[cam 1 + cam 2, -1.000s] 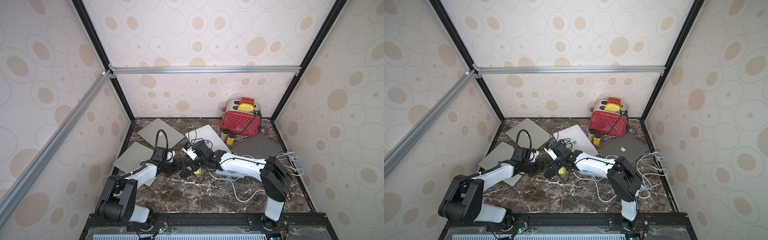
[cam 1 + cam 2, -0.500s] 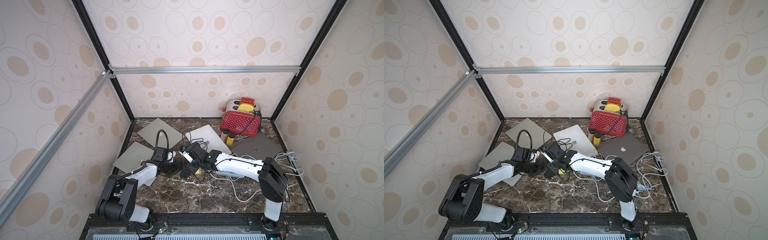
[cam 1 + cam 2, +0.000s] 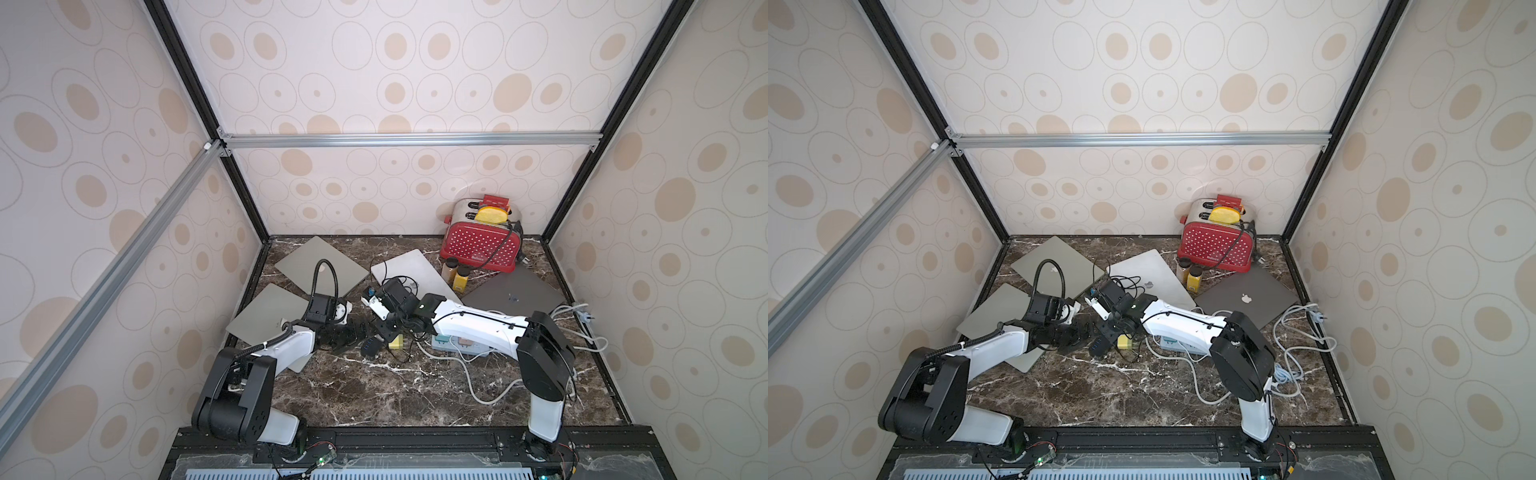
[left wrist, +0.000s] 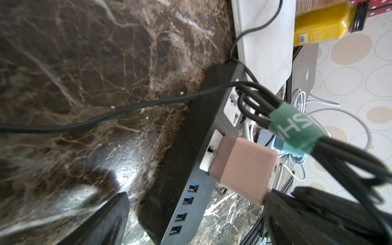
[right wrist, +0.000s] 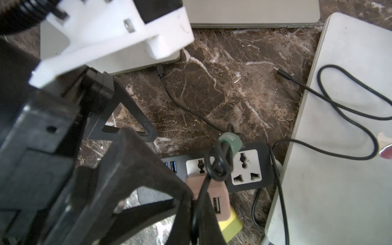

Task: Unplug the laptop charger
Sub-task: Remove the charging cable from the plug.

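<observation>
So the right pincer (image 3: 385, 331) is clamped shut on the black cable, by the outer end of the pinkish charger brick (image 4: 244, 167). The brick sits plugged into the black power strip (image 4: 191, 137), in the socket nearest the USB ports (image 4: 187, 199). Looks like a grip for pulling the cable out.

The left pincer (image 3: 353, 334) gapes wide and holds nothing, just beside the strip's USB end. My guess is it's there to pin the strip down so it doesn't lift with the plug.

One green strap (image 4: 294, 129) bundles the charger's black cable (image 4: 127, 110).

Count on the counter (image 3: 374, 386): two sockets and four USB ports on that strip, one yellow adapter (image 5: 232, 224), four closed laptops (image 3: 320, 266), two spice jars (image 3: 461, 276), one red toaster (image 3: 482, 245).
</observation>
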Controlling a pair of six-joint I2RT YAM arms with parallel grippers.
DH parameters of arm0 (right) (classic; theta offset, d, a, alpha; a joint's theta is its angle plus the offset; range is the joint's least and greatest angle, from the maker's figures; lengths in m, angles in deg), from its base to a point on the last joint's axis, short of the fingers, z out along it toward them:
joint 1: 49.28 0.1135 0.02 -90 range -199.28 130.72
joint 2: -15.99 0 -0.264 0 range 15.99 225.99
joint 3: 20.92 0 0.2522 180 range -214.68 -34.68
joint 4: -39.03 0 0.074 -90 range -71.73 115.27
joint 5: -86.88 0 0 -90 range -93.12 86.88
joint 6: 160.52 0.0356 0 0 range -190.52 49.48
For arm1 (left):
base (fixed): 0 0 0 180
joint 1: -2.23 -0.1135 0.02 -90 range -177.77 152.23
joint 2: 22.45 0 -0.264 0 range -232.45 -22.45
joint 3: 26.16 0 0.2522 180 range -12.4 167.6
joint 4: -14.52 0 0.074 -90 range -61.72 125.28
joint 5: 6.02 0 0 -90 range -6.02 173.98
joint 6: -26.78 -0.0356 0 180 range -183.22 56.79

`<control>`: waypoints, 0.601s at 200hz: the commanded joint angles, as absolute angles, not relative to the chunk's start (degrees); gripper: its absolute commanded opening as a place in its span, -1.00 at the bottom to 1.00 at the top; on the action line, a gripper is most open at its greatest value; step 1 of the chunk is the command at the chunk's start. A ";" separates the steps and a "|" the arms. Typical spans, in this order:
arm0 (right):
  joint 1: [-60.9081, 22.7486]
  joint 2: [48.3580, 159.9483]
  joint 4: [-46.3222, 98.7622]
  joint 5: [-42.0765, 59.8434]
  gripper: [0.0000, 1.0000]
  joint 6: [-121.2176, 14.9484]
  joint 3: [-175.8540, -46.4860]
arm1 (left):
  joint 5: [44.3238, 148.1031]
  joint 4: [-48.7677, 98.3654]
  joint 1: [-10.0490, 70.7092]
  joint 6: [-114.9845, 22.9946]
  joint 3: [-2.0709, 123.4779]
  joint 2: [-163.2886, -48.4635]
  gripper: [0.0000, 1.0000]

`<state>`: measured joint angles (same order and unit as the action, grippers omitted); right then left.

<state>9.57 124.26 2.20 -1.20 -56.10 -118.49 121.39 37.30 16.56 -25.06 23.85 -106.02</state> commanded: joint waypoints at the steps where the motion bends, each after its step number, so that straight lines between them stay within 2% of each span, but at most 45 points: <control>1: 7.61 118.35 13.58 2.18 -1.00 -52.42 -119.61 | 109.48 49.90 18.31 -26.58 19.24 -110.87 0.98; 55: 10.82 116.68 13.22 -6.58 -1.00 -60.35 -118.32 | 109.40 49.99 18.48 -26.56 19.13 -111.03 0.97; 99: 7.88 118.14 12.62 -4.80 -1.00 -57.33 -118.00 | 109.57 51.49 18.49 -26.40 19.63 -108.75 0.98; 120: 3.65 120.39 12.88 -1.10 -1.00 -56.57 -118.91 | 106.96 57.69 18.45 -27.80 23.25 -103.74 0.98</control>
